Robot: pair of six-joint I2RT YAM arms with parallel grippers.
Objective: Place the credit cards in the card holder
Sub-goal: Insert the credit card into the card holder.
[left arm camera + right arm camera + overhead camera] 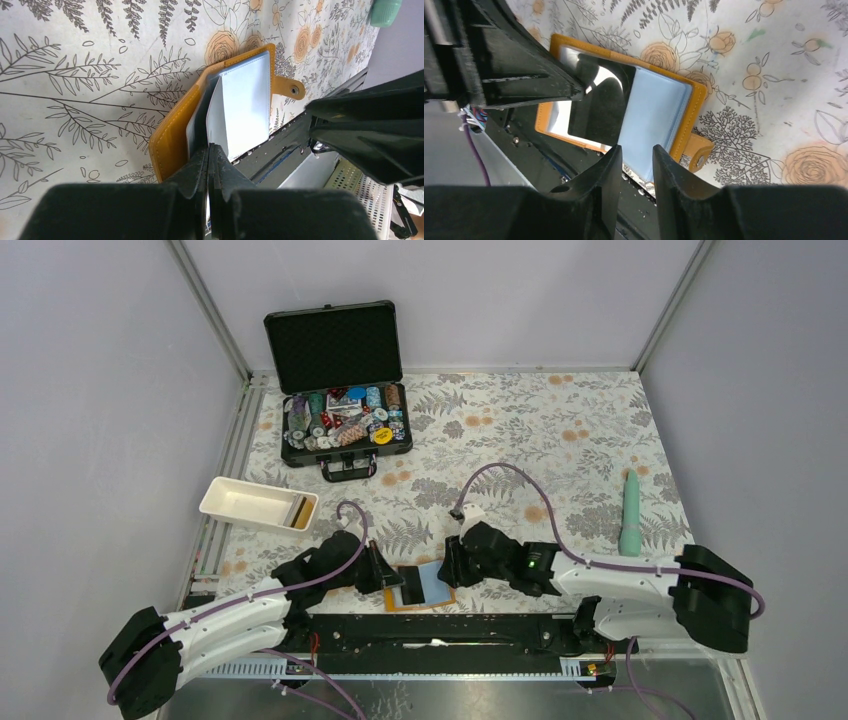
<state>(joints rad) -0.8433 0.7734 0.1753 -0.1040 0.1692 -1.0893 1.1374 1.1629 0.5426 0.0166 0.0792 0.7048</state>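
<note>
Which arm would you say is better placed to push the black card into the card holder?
Right, probably: the right gripper hangs open and empty beside the black card on the card holder, while the left gripper is shut at its edge.

The fixed top camera looks down from high above and behind, well apart from the small open orange leather-like card holder (pixel 437 585). Each wrist camera faces that holder from close by, from opposite sides. All three views share it.

The card holder (pixel 695 99) is matt orange leather with clear plastic sleeves (pixel 654 120); the black card (pixel 599 110) is glossy.
</note>
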